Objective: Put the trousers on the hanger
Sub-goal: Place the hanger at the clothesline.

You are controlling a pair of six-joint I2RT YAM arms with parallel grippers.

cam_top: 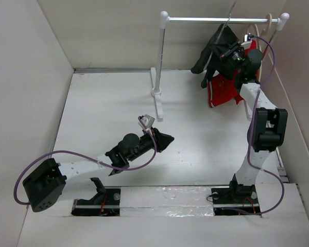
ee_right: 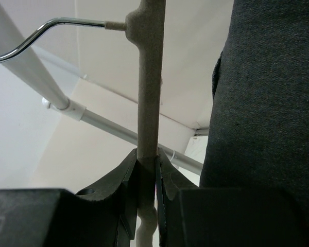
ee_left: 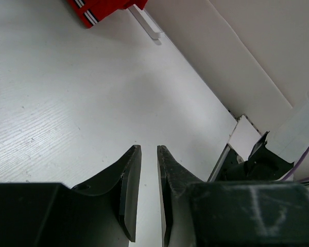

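Note:
The black trousers (cam_top: 212, 55) hang bunched just under the rail at the back right; in the right wrist view they fill the right side as dark cloth (ee_right: 268, 103). The hanger (ee_right: 148, 77) is a grey bar with a thin metal hook, which reaches up to the rail (cam_top: 227, 21). My right gripper (ee_right: 147, 154) is shut on that bar, right beside the trousers (cam_top: 238, 54). My left gripper (cam_top: 167, 140) hovers low over the middle of the table. Its jaws (ee_left: 148, 148) stand a narrow slit apart with nothing between them.
A white clothes rack (cam_top: 221, 20) stands at the back, its post and foot (cam_top: 157, 92) near the table's middle. Red shorts with white trim (cam_top: 221, 92) hang on a cream hanger (cam_top: 268, 24) behind my right arm. White walls enclose the table on three sides.

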